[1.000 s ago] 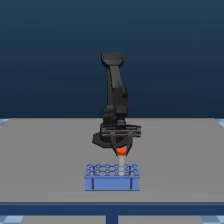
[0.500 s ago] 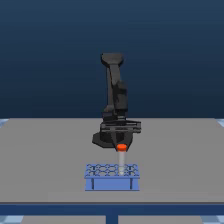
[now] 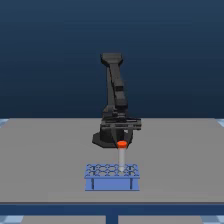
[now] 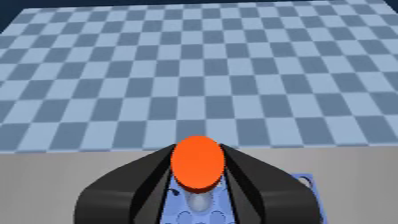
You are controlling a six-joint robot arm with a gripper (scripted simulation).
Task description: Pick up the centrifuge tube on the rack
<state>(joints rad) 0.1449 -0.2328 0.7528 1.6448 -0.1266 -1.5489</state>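
The centrifuge tube (image 3: 121,155) is a pale slim tube with an orange-red cap, standing upright over the blue rack (image 3: 111,178). Its lower end reaches the rack's top at a hole near the exterior view's right; whether it is clear of the hole is not visible. My gripper (image 3: 121,139) hangs straight above the rack, shut on the tube just below the cap. In the wrist view the orange cap of the centrifuge tube (image 4: 197,161) sits between my two black fingers (image 4: 147,180), and the rack (image 4: 300,184) shows beneath.
The rack stands near the front edge of a grey table (image 3: 45,160). The arm's black base (image 3: 106,139) sits just behind the rack. Beyond the table's edge the wrist view shows a blue checkered floor (image 4: 195,65).
The gripper and the tube have risen slightly, so the orange cap stands a little higher above the rack. The rack has not moved.
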